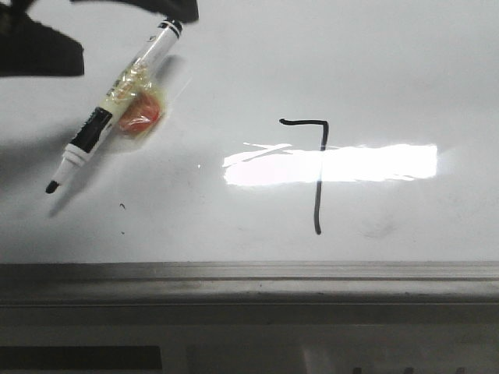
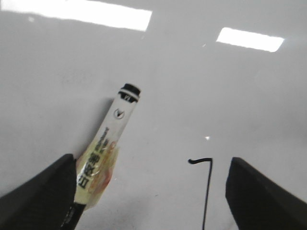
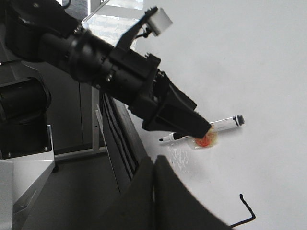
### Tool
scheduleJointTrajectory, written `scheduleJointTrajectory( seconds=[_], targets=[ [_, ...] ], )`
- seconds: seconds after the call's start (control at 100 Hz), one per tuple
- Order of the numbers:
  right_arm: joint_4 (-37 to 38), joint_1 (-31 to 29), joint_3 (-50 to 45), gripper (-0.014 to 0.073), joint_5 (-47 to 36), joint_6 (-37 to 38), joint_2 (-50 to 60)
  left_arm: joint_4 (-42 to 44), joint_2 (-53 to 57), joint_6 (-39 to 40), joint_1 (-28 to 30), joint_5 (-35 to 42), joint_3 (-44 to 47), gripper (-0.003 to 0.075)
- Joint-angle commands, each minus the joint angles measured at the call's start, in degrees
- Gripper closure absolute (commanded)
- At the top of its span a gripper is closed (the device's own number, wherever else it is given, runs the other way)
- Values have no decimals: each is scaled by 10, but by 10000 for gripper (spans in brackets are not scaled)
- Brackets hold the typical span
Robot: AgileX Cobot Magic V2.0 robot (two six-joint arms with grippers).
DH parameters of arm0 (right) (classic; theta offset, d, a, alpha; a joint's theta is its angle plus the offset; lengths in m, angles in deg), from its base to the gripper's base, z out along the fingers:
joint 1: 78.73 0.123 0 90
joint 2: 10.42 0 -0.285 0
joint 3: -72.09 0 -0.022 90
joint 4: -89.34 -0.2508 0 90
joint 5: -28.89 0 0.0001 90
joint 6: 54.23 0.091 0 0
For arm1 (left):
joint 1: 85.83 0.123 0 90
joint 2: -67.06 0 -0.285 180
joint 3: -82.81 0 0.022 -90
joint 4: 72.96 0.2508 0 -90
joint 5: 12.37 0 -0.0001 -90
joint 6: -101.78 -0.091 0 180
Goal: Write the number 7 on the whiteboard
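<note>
You've got the number 7 (image 1: 316, 167) drawn in thin black on the whiteboard (image 1: 234, 70), right of centre and nearer the board's front framed edge than its far edge; short top bar with a small hook at its left end, long near-vertical stem, and a bright rectangular glare (image 1: 331, 164) cuts across the stem just below the bar. Grey metal frame (image 1: 249, 284) runs along the front edge. The marker (image 1: 117, 101) lies flat on the board toward the far-left corner, well apart from the 7, uncapped, black tip pointing at the front-left, tail end toward the far edge; a yellowish tape wrap with an orange-red blob (image 1: 139, 117) sits at mid-barrel. Your left gripper (image 2: 153, 201) is spread wide: in the left wrist view one dark finger (image 2: 38, 196) is on the marker side and the other beyond the 7's stem (image 2: 207, 191), nothing pinched between them. In that view the finger overlaps the marker's lower barrel, can't tell if it's touching. The right wrist view shows the left arm (image 3: 120, 81) over the marker, finger tip just above the barrel. Right gripper (image 3: 153, 165): fingers (image 3: 180, 201) pressed together, nothing in them, hanging at the board's front edge
</note>
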Motion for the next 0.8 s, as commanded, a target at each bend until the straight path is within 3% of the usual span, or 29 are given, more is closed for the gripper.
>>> scheduleJointTrajectory(
  seconds=[0.0,0.1,0.3,0.39,0.61,0.79],
  targets=[
    [3,0,17,657,-41,-3,0,28,41,-36,-11,4,-19,182],
    [9,0,17,657,-41,-3,5,18,88,-107,-21,3,-19,295],
    [50,0,4,643,11,-3,69,-142,191,-338,-41,3,-7,739],
    [68,0,-29,643,42,-3,115,-153,240,-388,-51,-11,21,741],
    [85,0,-116,644,57,-3,228,-153,324,-388,-64,-34,79,741],
    [79,0,-127,644,62,-3,267,-153,334,-388,-64,-49,92,741]
  ],
)
